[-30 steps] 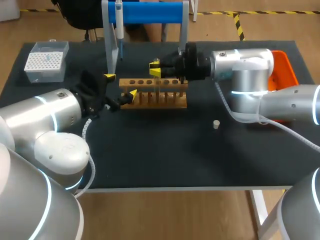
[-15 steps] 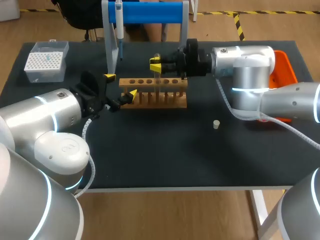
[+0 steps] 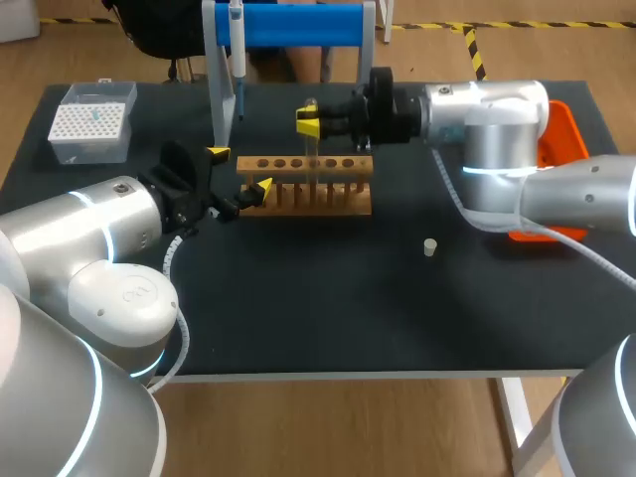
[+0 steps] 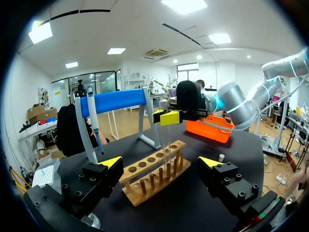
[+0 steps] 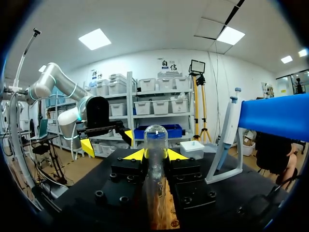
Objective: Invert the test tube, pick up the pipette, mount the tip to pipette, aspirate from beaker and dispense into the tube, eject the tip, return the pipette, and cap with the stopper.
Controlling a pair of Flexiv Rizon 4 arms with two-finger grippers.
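Head view: a dark desk [image 3: 328, 308] carries a wooden rack [image 3: 308, 189] set toward the far side, well in from every edge. The right gripper [image 3: 309, 123] hangs just above the rack's top, fingers closed narrowly on a clear test tube [image 3: 313, 149] that stands upright, its lower end near the rack's holes. The left gripper [image 3: 240, 169] sits at the rack's left end, fingers spread wide and holding nothing. Just beyond the rack, by the far edge, a blue stand [image 3: 288, 25] holds the pipette [image 3: 237, 50]. A tip box [image 3: 92, 121] sits near the far left corner, and an orange tray [image 3: 561, 129] at the right edge, partly behind the right arm. A small pale stopper [image 3: 429, 246] lies alone on the wide stretch between rack and near edge. Since a second ago the right gripper has risen, drawing the tube upward; the left arm has not moved.
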